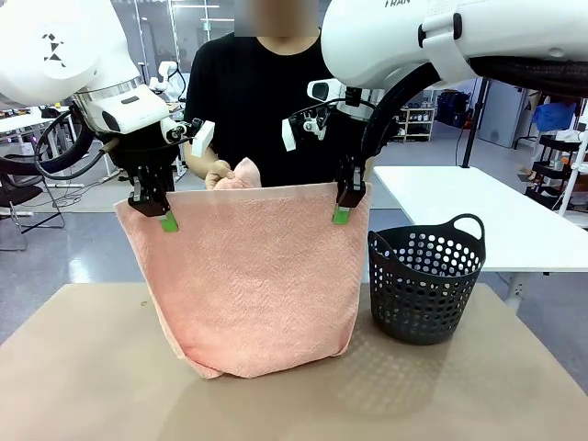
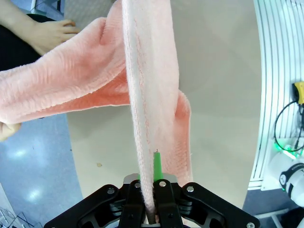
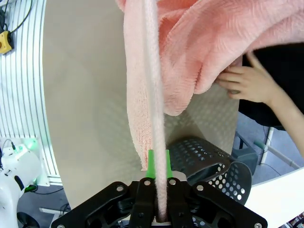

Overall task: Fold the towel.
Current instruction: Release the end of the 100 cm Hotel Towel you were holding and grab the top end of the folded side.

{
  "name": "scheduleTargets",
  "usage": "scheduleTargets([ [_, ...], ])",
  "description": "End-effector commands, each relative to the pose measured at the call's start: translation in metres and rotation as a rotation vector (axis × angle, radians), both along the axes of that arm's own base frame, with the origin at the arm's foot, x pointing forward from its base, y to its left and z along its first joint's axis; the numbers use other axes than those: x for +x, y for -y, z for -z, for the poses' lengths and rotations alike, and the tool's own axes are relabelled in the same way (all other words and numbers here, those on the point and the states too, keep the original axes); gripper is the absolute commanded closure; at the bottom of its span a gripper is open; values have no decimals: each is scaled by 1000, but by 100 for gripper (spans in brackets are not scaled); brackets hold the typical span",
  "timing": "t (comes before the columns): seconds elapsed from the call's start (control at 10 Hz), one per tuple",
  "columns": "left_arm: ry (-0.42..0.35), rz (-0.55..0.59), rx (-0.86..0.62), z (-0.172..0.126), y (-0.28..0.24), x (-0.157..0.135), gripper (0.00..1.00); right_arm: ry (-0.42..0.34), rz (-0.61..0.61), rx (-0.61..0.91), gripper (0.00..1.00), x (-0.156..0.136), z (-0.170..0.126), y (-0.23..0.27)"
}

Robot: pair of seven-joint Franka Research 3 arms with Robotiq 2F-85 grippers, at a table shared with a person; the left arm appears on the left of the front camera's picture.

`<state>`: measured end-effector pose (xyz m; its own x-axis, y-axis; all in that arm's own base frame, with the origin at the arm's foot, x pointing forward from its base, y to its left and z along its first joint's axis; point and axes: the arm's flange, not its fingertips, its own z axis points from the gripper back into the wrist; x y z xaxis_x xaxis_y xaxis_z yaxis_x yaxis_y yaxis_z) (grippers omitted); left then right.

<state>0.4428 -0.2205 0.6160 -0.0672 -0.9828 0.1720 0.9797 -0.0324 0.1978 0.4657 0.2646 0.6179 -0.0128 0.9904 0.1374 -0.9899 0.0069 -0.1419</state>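
Note:
The salmon-pink towel (image 1: 253,276) hangs as a sheet above the table, its bottom fold resting on the tabletop. My left gripper (image 1: 165,219) is shut on its top left corner and my right gripper (image 1: 342,213) is shut on its top right corner. In the left wrist view the towel (image 2: 147,95) runs edge-on between the green pads (image 2: 156,166). The right wrist view shows the towel (image 3: 154,95) clamped the same way between the pads (image 3: 151,164). A person's hand (image 1: 219,175) holds the towel's far part behind the top edge, also seen as a hand (image 3: 247,83).
A dark perforated plastic basket (image 1: 424,276) stands on the brown table (image 1: 92,367) just right of the towel. The person stands at the far side. A white table (image 1: 478,207) lies beyond on the right.

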Motion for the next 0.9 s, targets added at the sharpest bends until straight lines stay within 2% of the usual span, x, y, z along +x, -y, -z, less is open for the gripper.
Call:
scheduleTargets([
  [0.0, 1, 0, -1, -2, 0, 1, 100, -2, -2, -2, 100, 0, 1, 0],
  [0.8, 1, 0, -1, -2, 0, 1, 100, -2, -2, -2, 100, 0, 1, 0],
])
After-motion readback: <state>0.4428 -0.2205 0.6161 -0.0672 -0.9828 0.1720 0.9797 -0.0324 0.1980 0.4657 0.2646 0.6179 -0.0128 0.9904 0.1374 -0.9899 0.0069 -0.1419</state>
